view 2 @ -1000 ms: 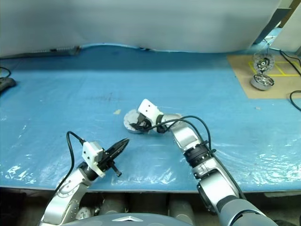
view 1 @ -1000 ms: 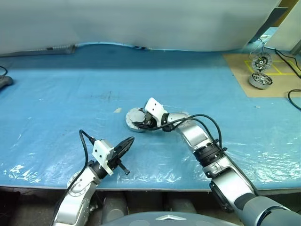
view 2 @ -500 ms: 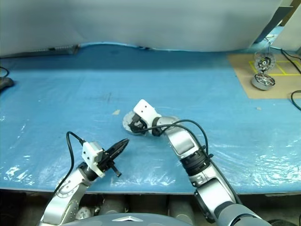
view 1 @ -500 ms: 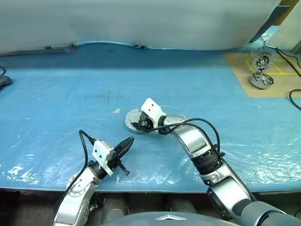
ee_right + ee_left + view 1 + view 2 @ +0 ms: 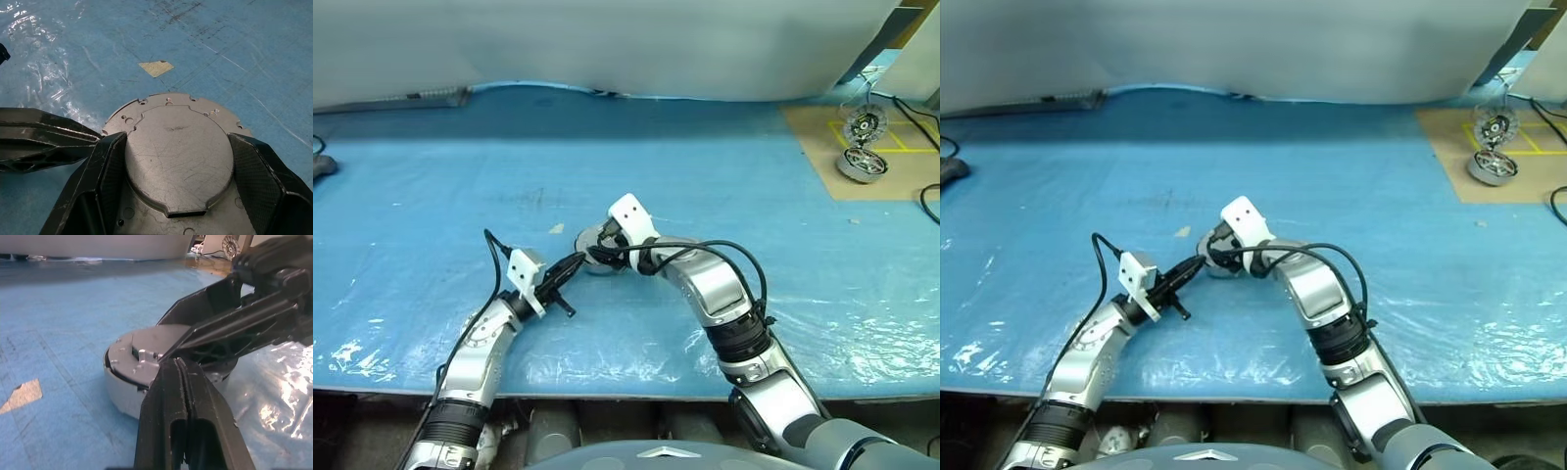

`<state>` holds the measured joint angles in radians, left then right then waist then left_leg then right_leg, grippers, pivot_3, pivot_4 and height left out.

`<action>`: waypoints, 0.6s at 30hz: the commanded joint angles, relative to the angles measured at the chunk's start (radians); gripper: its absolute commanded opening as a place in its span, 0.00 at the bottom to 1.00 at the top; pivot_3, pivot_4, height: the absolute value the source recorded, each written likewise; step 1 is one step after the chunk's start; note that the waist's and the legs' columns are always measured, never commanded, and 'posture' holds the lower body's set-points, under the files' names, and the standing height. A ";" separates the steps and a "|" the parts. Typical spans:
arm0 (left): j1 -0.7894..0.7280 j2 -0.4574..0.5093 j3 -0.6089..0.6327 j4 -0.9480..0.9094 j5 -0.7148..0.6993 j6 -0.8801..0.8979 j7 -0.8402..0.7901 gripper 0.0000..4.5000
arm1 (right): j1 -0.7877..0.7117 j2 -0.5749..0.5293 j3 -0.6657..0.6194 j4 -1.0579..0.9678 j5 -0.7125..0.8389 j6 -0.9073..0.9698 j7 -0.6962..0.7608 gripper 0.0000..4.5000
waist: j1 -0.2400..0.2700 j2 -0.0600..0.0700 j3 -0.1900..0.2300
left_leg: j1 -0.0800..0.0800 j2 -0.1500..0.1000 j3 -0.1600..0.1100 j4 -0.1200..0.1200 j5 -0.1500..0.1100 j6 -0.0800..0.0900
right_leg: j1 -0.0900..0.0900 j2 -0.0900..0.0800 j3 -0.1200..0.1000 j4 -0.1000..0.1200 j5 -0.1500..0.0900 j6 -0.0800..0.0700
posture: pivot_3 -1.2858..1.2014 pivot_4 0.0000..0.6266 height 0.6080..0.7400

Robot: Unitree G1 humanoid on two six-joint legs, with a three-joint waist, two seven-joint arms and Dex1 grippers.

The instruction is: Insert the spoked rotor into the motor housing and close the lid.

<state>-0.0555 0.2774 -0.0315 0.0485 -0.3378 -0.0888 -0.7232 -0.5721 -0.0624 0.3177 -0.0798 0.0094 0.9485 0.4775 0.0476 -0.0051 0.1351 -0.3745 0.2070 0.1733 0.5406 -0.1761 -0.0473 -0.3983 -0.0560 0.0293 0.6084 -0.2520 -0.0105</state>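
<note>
The motor housing (image 5: 122, 389), a shallow silver can, is held up above mid-table with the lid (image 5: 181, 171) lying flat on top, its plain grey face up. My right gripper (image 5: 177, 139) holds it from the right, jaws spread wide, one black finger (image 5: 110, 166) on each side of the lid's raised middle. My left gripper (image 5: 178, 363) is shut and empty, its tip right at the housing's near-left side (image 5: 579, 260). The spoked rotor is hidden.
A brown mat at the back right carries two other motor parts (image 5: 858, 164) and cables. A small tan scrap (image 5: 557, 229) lies just left of the housing. A white sheet borders the far side; the table's front edge runs close below my arms.
My left gripper has moved forward, from near the front edge up to the housing. My right wrist has rolled and tipped down over the lid, staying in place.
</note>
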 commanded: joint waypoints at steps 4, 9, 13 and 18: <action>-0.004 0.003 0.019 -0.024 -0.015 0.002 -0.005 0.00 | -0.023 -0.013 -0.022 -0.031 0.026 0.015 -0.019 0.66 | 0.000 0.000 0.000 | 0.000 -0.001 0.000 0.001 0.000 0.000 | 0.001 -0.001 0.000 0.000 0.000 0.000 | 0.52 0.24 1.00; 0.003 0.003 0.038 -0.035 -0.014 0.004 0.023 0.00 | -0.014 -0.038 -0.001 -0.043 0.032 -0.031 -0.001 0.66 | 0.001 0.000 0.000 | 0.000 -0.001 0.000 0.002 0.000 0.000 | 0.001 -0.001 0.000 0.000 0.000 0.000 | 0.52 0.24 1.00; -0.016 0.024 0.063 -0.046 -0.022 0.028 0.029 0.00 | 0.022 -0.077 0.031 -0.038 0.039 -0.117 0.041 0.66 | 0.003 -0.001 0.001 | 0.000 -0.001 0.000 0.002 0.000 0.000 | 0.001 -0.001 0.000 0.000 0.000 0.000 | 0.52 0.24 1.00; -0.026 0.040 0.093 0.012 -0.025 -0.001 0.008 0.00 | 0.018 -0.081 0.030 -0.003 0.046 -0.151 0.050 0.66 | 0.002 -0.001 0.001 | -0.001 -0.001 0.000 0.002 0.000 0.000 | 0.001 -0.001 0.000 0.000 0.000 0.000 | 0.52 0.24 1.00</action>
<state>-0.0782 0.3111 0.0437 0.0515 -0.3524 -0.0651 -0.7011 -0.5479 -0.1465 0.3486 -0.0784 0.0429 0.8237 0.5244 0.0500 -0.0060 0.1358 -0.3750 0.2062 0.1733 0.5424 -0.1761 -0.0473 -0.3977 -0.0571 0.0292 0.6086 -0.2518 -0.0104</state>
